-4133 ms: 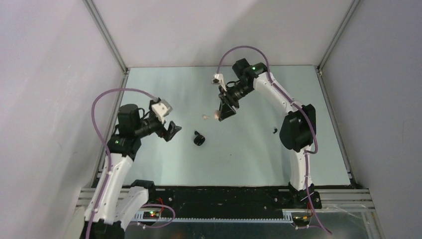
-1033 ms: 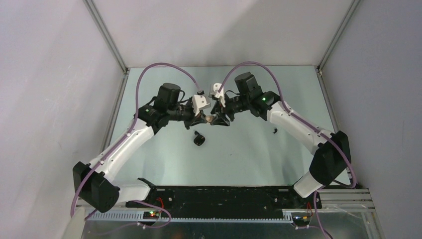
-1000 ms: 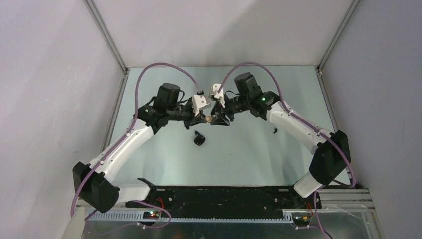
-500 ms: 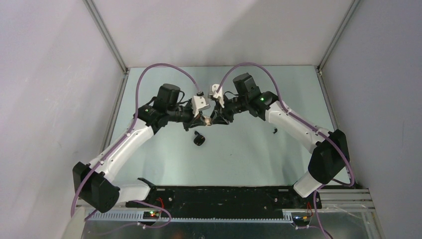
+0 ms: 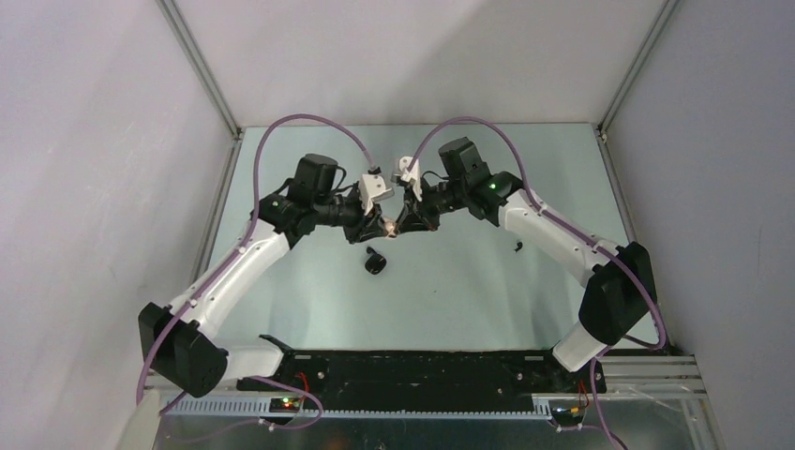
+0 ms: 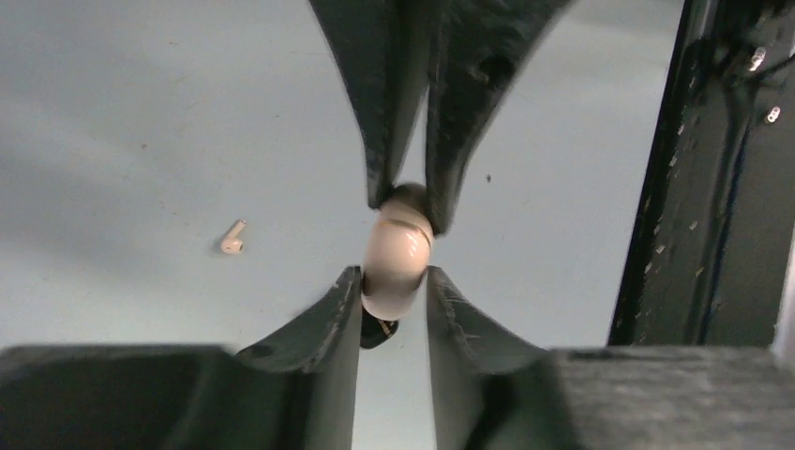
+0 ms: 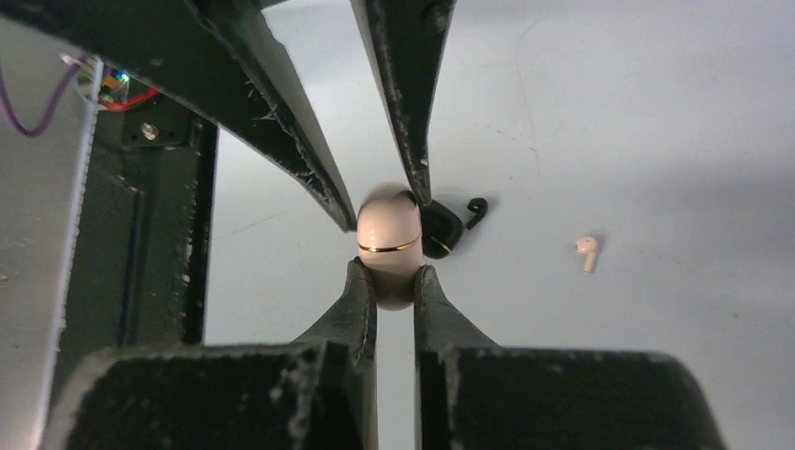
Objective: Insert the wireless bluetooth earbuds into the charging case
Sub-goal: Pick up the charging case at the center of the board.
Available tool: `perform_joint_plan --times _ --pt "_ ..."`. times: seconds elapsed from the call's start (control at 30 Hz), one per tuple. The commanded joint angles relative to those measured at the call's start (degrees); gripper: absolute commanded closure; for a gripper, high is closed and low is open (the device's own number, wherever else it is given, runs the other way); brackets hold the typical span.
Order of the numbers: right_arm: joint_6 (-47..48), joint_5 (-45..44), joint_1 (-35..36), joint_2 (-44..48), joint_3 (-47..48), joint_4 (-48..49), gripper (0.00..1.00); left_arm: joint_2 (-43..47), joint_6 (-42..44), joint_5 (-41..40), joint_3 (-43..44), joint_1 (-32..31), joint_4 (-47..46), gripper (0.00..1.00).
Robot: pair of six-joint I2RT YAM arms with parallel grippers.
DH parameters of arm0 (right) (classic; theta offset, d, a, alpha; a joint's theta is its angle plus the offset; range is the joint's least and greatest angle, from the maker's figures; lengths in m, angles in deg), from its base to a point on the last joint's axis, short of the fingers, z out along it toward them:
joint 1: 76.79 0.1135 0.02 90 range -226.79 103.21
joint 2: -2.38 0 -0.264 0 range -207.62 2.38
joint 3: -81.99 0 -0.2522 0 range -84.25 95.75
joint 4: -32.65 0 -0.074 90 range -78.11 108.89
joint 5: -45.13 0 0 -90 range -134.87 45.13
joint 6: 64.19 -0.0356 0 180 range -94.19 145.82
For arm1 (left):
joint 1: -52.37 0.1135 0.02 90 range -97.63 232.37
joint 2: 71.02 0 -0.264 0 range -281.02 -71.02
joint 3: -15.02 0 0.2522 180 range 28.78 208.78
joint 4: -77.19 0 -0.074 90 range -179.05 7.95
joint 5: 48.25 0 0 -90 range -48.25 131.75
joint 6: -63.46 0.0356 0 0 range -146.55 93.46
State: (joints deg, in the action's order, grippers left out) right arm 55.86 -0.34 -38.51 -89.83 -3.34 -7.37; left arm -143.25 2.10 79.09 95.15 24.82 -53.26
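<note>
Both arms now reach in over the middle of the pale green table (image 5: 469, 300), and their tips meet just past its centre, toward the far edge. Four seconds ago they were well apart: the left one was drawn back near the left edge and the right one hung alone over the far half.

Between them is the cream-white pebble-shaped charging case with a thin gold seam (image 7: 389, 246), lid closed and lifted off the table. The left gripper (image 6: 394, 291) is opening around one end of it, with both fingers close to its sides. The right gripper (image 7: 394, 281) pinches the other end, so the two pairs of fingers face each other tip to tip. A second ago the right jaws stood wider around the case; they have since come in tight on it.

The small cream-white earbud (image 6: 232, 236) lies loose on the table, a little apart from the held case, and is not in it.

The rounded black charging case (image 5: 376, 263) sits on the table just nearer the near edge than the meeting point. A tiny black earbud (image 5: 369, 250) lies right against it, and another black earbud (image 5: 517, 247) lies alone toward the right edge. All three are where they were four seconds ago.
</note>
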Motion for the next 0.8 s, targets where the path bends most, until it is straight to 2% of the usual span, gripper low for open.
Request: perform_joint_plan --times 0.0,0.03,0.1,0.17,0.23,0.3,0.47,0.5,0.6,0.77 --pt "-5.61 2.4 -2.83 1.57 -0.11 0.48 1.0 -0.22 -5.38 -0.57 6.35 1.22 -4.33 0.54" --pt "-8.01 2.93 -3.6 2.35 -0.08 1.34 1.0 -0.27 -6.38 -0.76 7.04 1.98 -4.3 0.42" --pt "-12.9 5.03 -6.25 3.43 -0.13 3.36 1.0 -0.34 -9.15 -1.14 9.46 3.45 -4.32 0.28" --pt "-19.8 7.27 -9.19 4.47 -0.11 6.95 1.0 -0.6 -12.55 -0.78 11.92 5.54 -4.66 0.23" --pt "-28.19 9.5 -11.95 5.09 -0.13 11.12 1.0 -0.96 -18.36 1.3 13.25 8.18 -7.0 0.21" --pt "-37.28 11.88 -15.09 5.37 -0.18 16.37 1.0 -1.07 -31.29 4.18 12.24 10.44 -12.77 0.21" --pt "-56.53 10.92 -18.54 6.12 -1.8 36.58 1.0 -2.55 -49.9 11.33 6.03 11.46 -36.5 0.21" --pt "-60.86 9.56 -18.95 6.14 -1.93 38.8 1.0 -4.17 -54.77 12.93 5.89 11.47 -38.87 0.21" --pt "-67.53 7.94 -18.91 5.67 -1.84 46.91 1.0 -7.85 -60.81 16.42 7.88 11.02 -44.87 0.21" --pt "-69.01 7.1 -18.13 4.79 -1.84 47.83 1.0 -12.68 -63.23 19.86 11.93 10.59 -45.61 0.23"
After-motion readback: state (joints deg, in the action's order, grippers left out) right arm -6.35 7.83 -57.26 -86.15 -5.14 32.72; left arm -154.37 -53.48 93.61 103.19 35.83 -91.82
